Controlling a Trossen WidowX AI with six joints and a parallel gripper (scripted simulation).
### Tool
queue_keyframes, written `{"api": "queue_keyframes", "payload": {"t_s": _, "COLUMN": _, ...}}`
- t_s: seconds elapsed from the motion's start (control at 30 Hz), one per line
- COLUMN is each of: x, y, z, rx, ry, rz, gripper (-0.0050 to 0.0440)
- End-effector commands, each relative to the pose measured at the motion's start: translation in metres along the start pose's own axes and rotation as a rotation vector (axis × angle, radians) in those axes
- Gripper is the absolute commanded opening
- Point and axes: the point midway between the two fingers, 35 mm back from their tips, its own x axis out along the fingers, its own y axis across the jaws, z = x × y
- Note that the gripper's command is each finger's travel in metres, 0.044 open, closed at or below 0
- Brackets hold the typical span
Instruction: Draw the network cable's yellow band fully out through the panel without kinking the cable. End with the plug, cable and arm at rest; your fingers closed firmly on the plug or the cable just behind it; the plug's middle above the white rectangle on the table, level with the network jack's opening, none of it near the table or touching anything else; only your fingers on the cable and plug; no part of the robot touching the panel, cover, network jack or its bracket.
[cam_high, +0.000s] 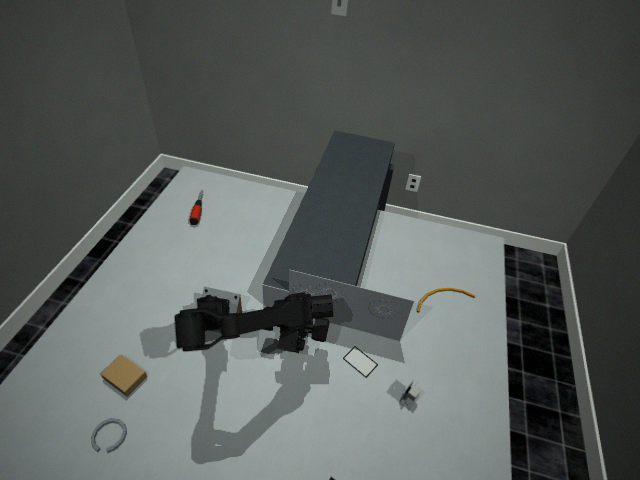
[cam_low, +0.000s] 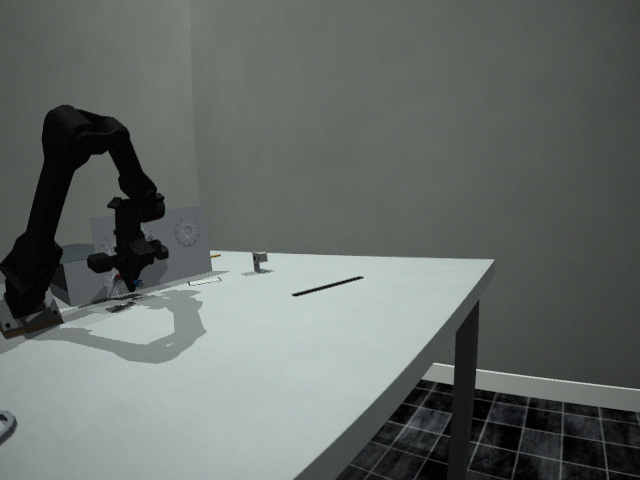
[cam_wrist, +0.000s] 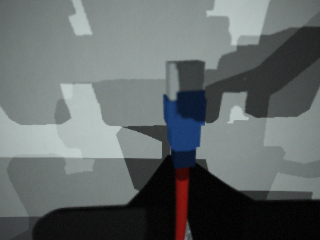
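Note:
My gripper (cam_wrist: 175, 161) (cam_low: 129, 277) points down in front of the left part of the grey panel (cam_high: 361, 322) (cam_low: 193, 258), close above the table. It is shut on the red network cable (cam_wrist: 182, 205) just behind the plug. The blue boot (cam_wrist: 184, 120) (cam_low: 135, 282) and the grey plug stick out beyond the fingertips. I see no yellow band. The white rectangle (cam_high: 360, 361) (cam_low: 204, 281) lies on the table to the right of the gripper. The network jack on its bracket (cam_high: 410, 395) (cam_low: 259, 256) stands further right.
A dark cover (cam_high: 336, 211) stretches behind the panel, which has a brush grommet (cam_high: 383, 308) (cam_low: 186, 231). An orange curved cable piece (cam_high: 444, 289), a red screwdriver (cam_high: 195, 211), a cardboard block (cam_high: 123, 374), a grey open ring (cam_high: 108, 435) and a black bar (cam_low: 328, 285) lie around.

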Motion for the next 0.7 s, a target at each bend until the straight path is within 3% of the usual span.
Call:
{"api": "queue_keyframes", "payload": {"t_s": 0.0, "x": -0.006, "y": 0.004, "z": 0.025, "rx": 0.035, "ry": -0.038, "rz": 0.019, "gripper": -0.0050}}
{"api": "queue_keyframes", "payload": {"t_s": 0.67, "x": -0.017, "y": 0.003, "z": 0.065, "rx": 0.040, "ry": -0.036, "rz": 0.026, "gripper": -0.0050}}
